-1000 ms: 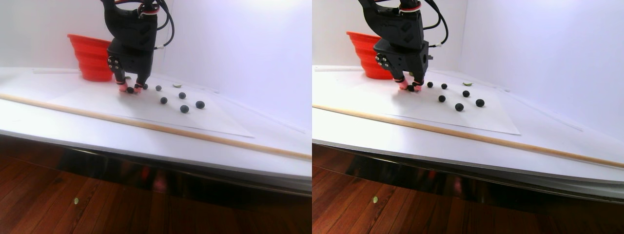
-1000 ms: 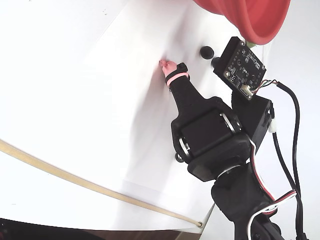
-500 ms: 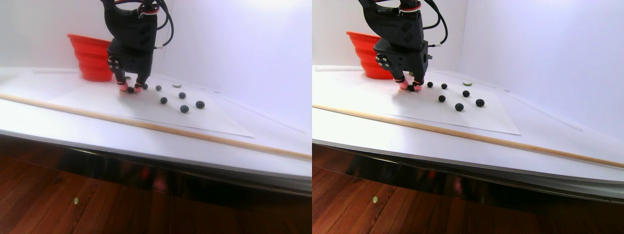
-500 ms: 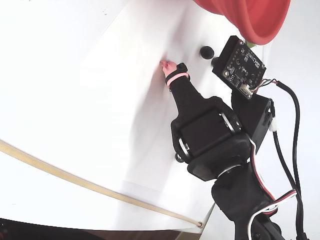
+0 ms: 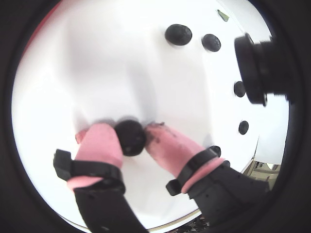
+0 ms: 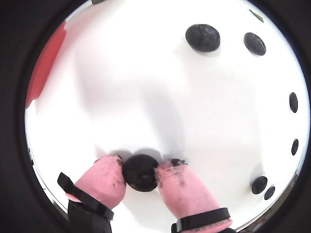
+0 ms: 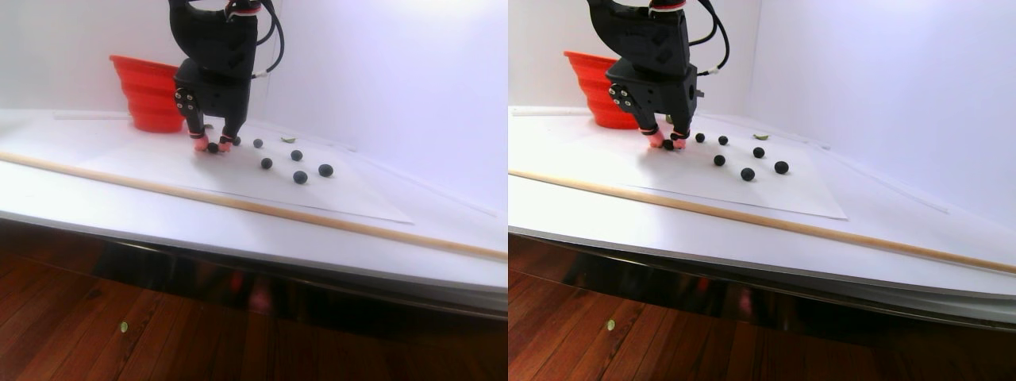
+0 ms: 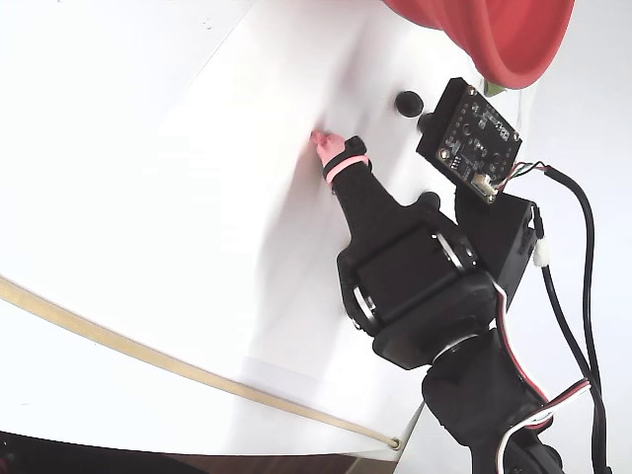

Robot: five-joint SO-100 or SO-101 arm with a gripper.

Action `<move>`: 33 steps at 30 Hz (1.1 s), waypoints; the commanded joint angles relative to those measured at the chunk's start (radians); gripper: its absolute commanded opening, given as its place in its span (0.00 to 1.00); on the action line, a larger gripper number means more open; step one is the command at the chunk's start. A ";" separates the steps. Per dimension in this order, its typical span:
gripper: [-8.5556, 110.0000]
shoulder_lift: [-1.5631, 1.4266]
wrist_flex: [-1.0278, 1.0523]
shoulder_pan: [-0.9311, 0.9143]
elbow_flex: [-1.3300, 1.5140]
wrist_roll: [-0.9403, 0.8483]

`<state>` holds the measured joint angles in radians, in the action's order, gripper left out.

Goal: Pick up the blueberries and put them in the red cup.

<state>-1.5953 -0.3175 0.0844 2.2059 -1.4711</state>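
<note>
The gripper (image 5: 138,133) has its two pink-tipped fingers (image 6: 104,179) pressed against either side of one dark blueberry (image 6: 140,172), pinching it just above the white paper sheet (image 7: 238,178); in both wrist views the berry sits squarely between the pink tips, touching both. In the stereo pair view the gripper (image 7: 213,145) points straight down at the near-left part of the sheet, just in front of and to the right of the red cup (image 7: 148,93), which stands at the back left of the white table (image 7: 95,202). The remaining blueberries (image 7: 300,177) lie scattered on the sheet to the right of the gripper, farther from the cup, each apart from the others. A long wooden stick (image 7: 262,209) runs across the table in front of the sheet, well apart from the cup. In the fixed view a small circuit board (image 8: 469,140) rides on the arm just below the cup's rim (image 8: 513,59). No brand, label or legible writing can be made out anywhere.
</note>
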 commanded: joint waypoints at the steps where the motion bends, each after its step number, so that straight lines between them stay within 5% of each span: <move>1: 0.16 -0.132 0.023 -0.032 0.005 -0.015; 33: 0.16 -0.445 0.225 0.021 0.067 -0.020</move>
<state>-1.9190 -0.0951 0.0982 2.2948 -1.4880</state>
